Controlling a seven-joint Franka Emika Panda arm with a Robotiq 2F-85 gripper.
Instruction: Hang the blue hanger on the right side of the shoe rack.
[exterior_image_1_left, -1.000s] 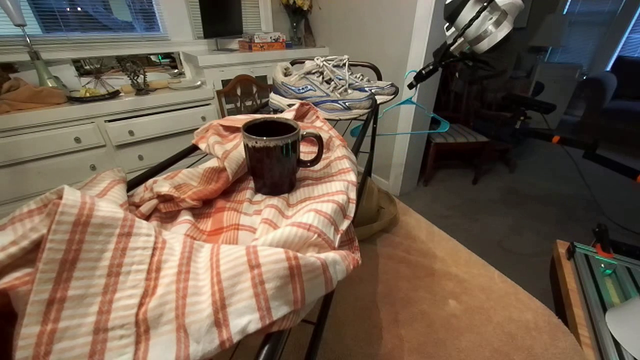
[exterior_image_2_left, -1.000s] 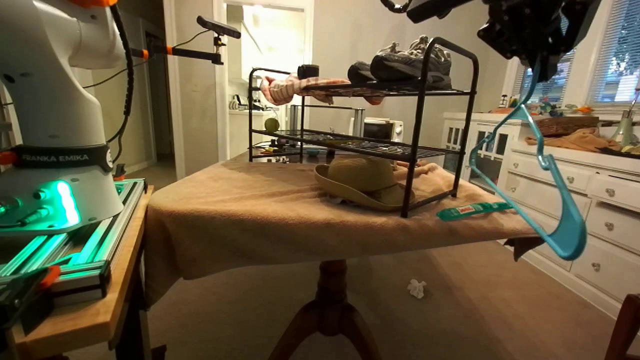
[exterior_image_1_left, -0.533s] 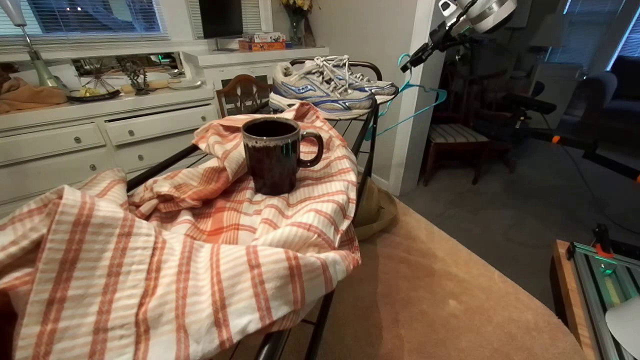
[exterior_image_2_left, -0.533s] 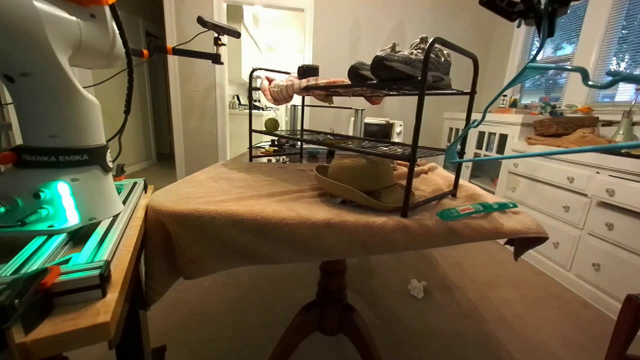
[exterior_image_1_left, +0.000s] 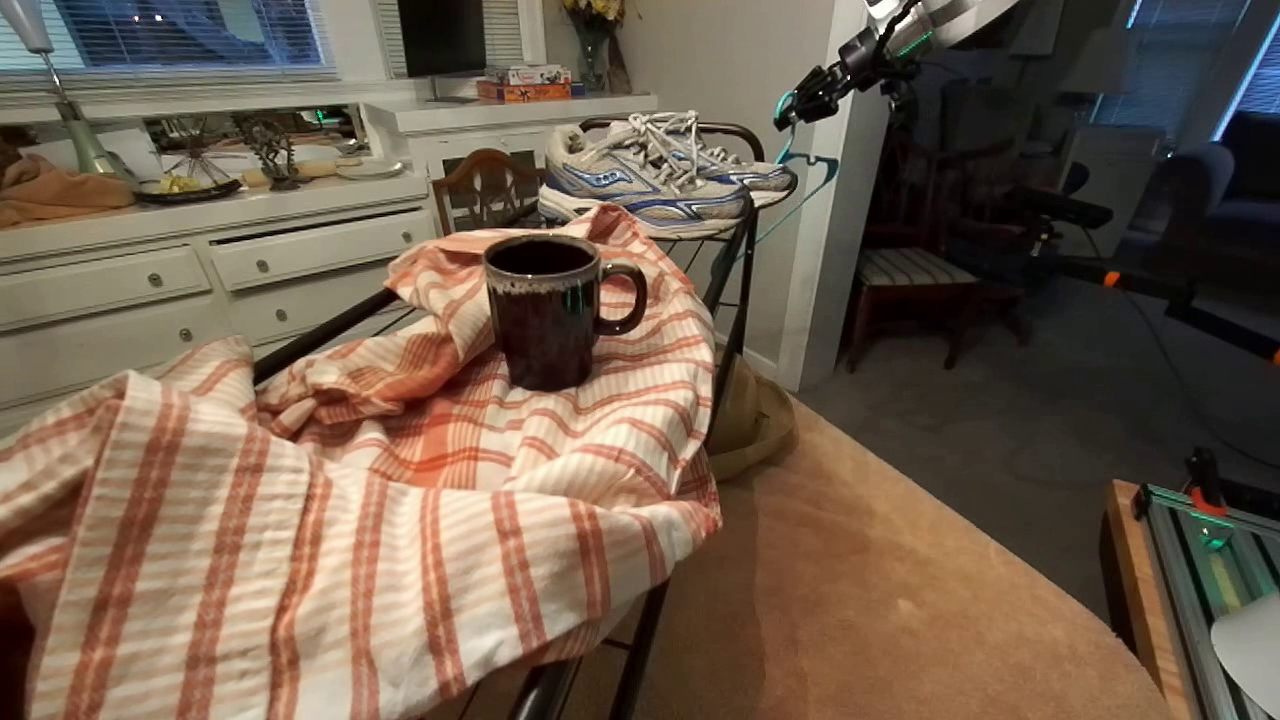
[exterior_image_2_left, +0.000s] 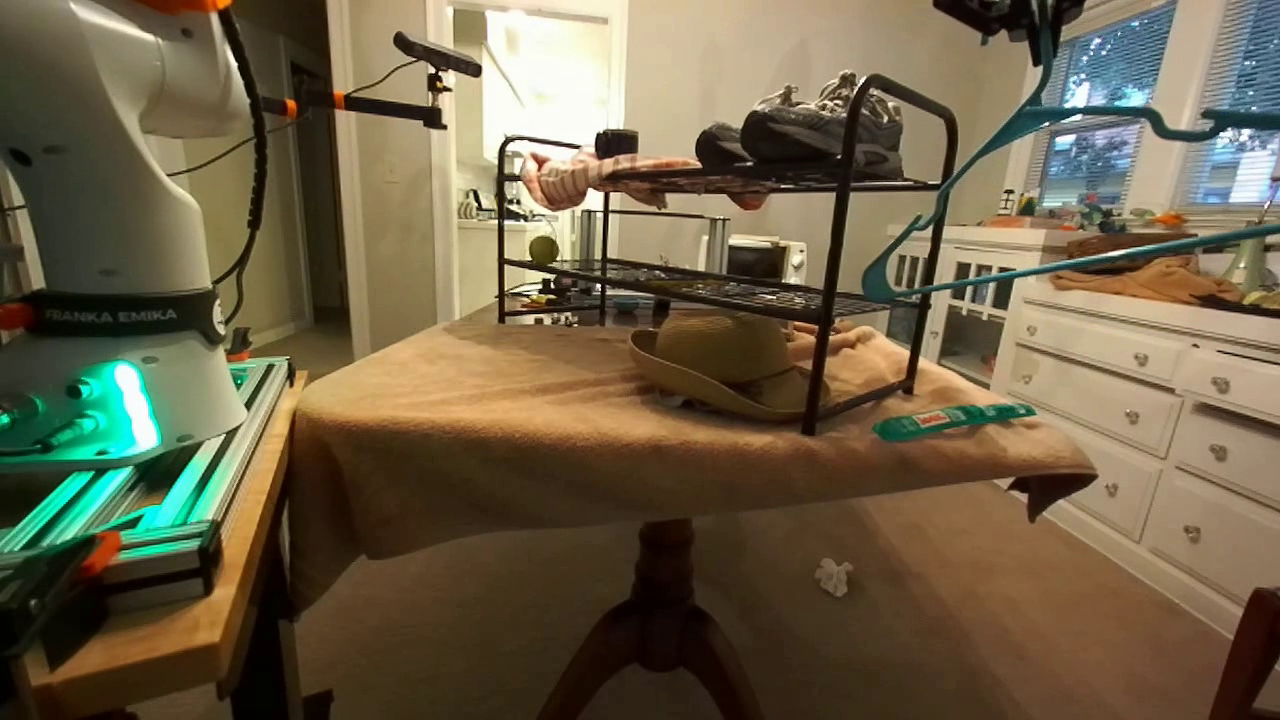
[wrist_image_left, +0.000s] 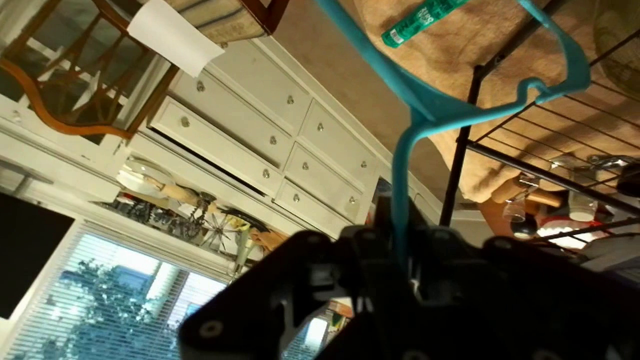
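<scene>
The blue hanger (exterior_image_1_left: 829, 170) hangs in the air from my gripper (exterior_image_1_left: 790, 112), which is shut on its hook. In an exterior view the hanger (exterior_image_2_left: 1012, 128) is beside the shoe end of the rack, and its near corner overlaps a rear post. The gripper (exterior_image_2_left: 1040, 28) is cut off at the top edge there. The black shoe rack (exterior_image_2_left: 828, 290) stands on the cloth-covered table; it also shows in an exterior view (exterior_image_1_left: 745, 265). In the wrist view the hanger (wrist_image_left: 431, 111) rises from the dark gripper (wrist_image_left: 400, 225), with one corner over the rack bars (wrist_image_left: 535, 171).
Sneakers (exterior_image_1_left: 650, 185), a dark mug (exterior_image_1_left: 545, 320) and a striped cloth (exterior_image_1_left: 450, 540) lie on the rack's top shelf. A straw hat (exterior_image_2_left: 720, 360) sits under the rack. A green packet (exterior_image_2_left: 950, 420) lies on the table (exterior_image_2_left: 480, 400) beside it. White drawers (exterior_image_2_left: 1120, 400) stand behind.
The hanger has turned from nearly edge-on to broadside in an exterior view, and risen. The gripper, still holding the hook, has moved closer to the rack's shoe end.
</scene>
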